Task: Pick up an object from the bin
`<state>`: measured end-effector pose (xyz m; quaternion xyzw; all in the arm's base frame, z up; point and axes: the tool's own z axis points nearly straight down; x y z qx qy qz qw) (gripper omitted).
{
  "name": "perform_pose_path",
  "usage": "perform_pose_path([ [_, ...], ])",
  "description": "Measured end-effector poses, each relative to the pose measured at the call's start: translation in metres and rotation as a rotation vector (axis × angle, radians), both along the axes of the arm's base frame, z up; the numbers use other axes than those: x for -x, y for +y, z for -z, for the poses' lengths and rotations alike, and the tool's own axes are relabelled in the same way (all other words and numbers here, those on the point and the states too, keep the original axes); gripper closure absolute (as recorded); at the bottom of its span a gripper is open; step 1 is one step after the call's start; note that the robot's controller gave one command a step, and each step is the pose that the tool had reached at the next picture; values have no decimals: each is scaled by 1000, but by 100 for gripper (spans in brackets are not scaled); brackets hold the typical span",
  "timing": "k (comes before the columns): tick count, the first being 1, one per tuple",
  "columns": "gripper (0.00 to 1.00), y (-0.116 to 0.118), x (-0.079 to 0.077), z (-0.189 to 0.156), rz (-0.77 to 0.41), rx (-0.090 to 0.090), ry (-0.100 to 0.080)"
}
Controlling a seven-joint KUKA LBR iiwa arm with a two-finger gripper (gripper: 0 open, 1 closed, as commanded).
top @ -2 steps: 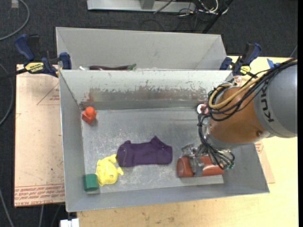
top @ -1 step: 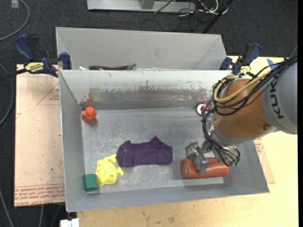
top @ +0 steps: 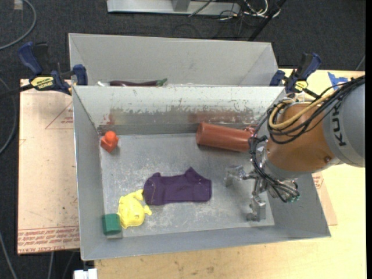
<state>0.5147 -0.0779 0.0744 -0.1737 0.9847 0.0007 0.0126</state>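
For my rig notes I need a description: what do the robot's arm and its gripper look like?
The arm is grey and marked with the letters "KU". Its wrist wears a rounded orange-brown cover, and black and yellow cables loop over that cover. The gripper is bare grey metal, with two thin fingers.

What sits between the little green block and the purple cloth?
The camera view shows a lumpy yellow toy between the little green block and floppy purple cloth.
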Motion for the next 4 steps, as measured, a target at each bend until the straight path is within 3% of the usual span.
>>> perform_pose_path([
  [1,0,-3,0,5,-4,0,1],
  [2,100,57,-60,4,-205,2,-6],
  [3,0,57,-59,4,-205,3,-4],
  [4,0,57,-59,4,-204,3,-5],
])
